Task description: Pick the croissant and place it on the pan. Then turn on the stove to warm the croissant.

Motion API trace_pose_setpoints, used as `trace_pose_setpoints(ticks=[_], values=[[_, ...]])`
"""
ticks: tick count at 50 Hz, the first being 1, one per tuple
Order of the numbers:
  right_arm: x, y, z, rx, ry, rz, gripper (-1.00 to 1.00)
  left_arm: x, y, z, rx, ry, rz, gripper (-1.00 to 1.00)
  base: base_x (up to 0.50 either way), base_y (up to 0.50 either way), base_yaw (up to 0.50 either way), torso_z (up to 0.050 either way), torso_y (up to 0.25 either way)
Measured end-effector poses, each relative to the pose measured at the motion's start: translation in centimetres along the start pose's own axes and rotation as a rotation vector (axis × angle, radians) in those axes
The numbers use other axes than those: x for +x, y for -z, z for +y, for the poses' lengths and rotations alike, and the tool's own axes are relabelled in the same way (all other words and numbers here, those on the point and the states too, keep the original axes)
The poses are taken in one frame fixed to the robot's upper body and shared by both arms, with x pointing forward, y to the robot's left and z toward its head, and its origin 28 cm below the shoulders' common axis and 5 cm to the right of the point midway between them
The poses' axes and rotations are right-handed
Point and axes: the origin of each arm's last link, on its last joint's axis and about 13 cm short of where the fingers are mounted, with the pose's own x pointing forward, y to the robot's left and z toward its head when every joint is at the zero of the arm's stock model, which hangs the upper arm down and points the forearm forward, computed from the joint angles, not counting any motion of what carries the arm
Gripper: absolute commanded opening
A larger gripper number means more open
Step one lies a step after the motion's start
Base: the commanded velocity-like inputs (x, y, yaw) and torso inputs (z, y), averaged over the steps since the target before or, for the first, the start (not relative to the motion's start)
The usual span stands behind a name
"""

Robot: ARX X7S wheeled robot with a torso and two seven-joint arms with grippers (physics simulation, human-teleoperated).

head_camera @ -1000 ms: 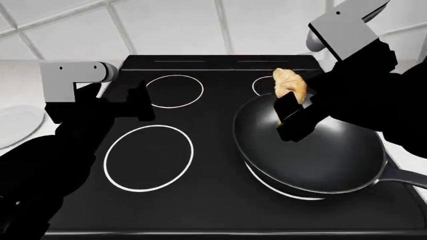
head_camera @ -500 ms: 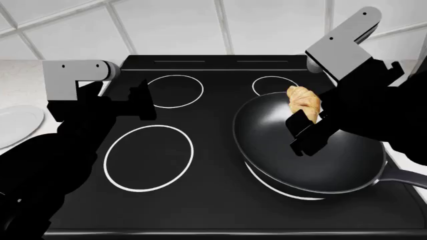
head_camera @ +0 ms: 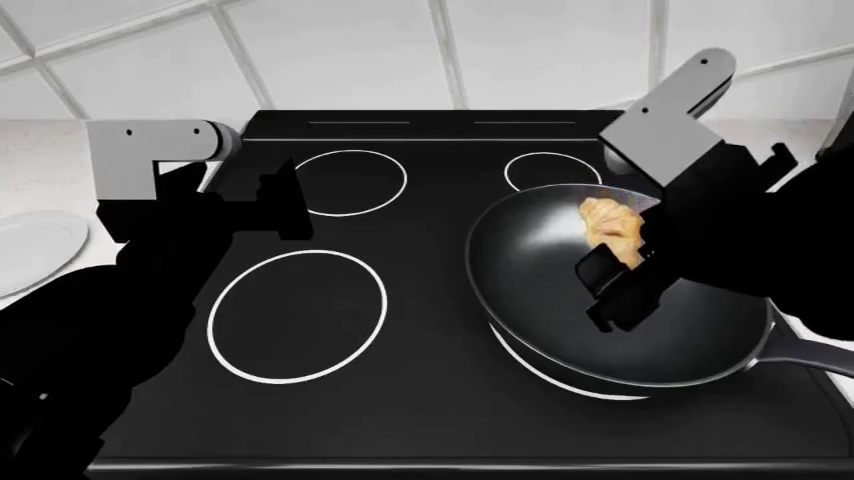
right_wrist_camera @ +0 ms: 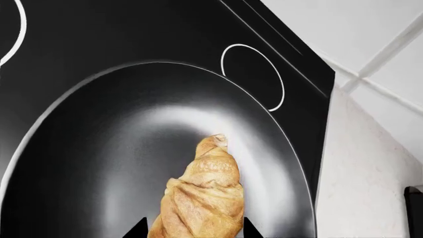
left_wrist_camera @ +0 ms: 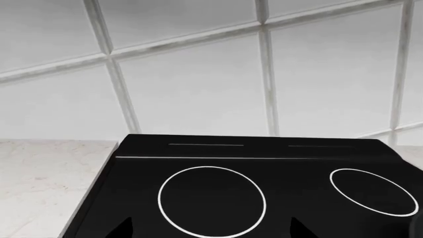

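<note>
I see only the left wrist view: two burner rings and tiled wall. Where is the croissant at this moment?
Observer: The croissant is inside the pan, in the right tool.
Operator: Is the tool closed on it?
Observer: Yes; in the right wrist view the fingers sit on both sides of the croissant's wide end, the tapered end pointing into the pan.
Operator: Which burner carries the pan?
Observer: The front right one; its ring shows under the pan's front edge.

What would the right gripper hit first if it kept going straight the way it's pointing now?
Most likely the inner wall of the pan. The right gripper holds the croissant, whose tapered tip leads and would probably touch that black surface first, though how far off it is remains unclear.
</note>
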Motion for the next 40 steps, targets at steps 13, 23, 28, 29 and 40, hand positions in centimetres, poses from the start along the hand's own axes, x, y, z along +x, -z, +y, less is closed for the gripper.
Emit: trace_pose_setpoints(ticks=[13, 23, 28, 29, 40], values=[[0.0, 0.2, 0.0, -0.011, 0.0, 0.011, 1.0, 0.0, 0.0, 0.0, 0.001, -0.003, 0.002, 1.0, 0.0, 0.0, 0.0, 0.0, 0.0], [-0.1, 0.2, 0.0, -0.014, 0.005, 0.009, 1.0, 0.0, 0.0, 0.0, 0.001, -0.003, 0.002, 1.0, 0.0, 0.0, 0.0, 0.0, 0.0], [-0.3, 0.1, 0.0, -0.016, 0.008, 0.002, 1.0, 0.0, 0.0, 0.0, 0.001, -0.003, 0.002, 1.0, 0.0, 0.0, 0.0, 0.0, 0.0], [-0.3, 0.1, 0.0, -0.017, 0.008, 0.0, 1.0, 0.0, 0.0, 0.0, 0.001, -0.003, 0.002, 1.0, 0.0, 0.0, 0.0, 0.0, 0.0], [-1.3, -0.1, 0.2, -0.021, 0.015, -0.049, 1.0, -0.2, -0.1, 0.0, -0.001, -0.001, -0.001, 1.0, 0.0, 0.0, 0.0, 0.0, 0.0]])
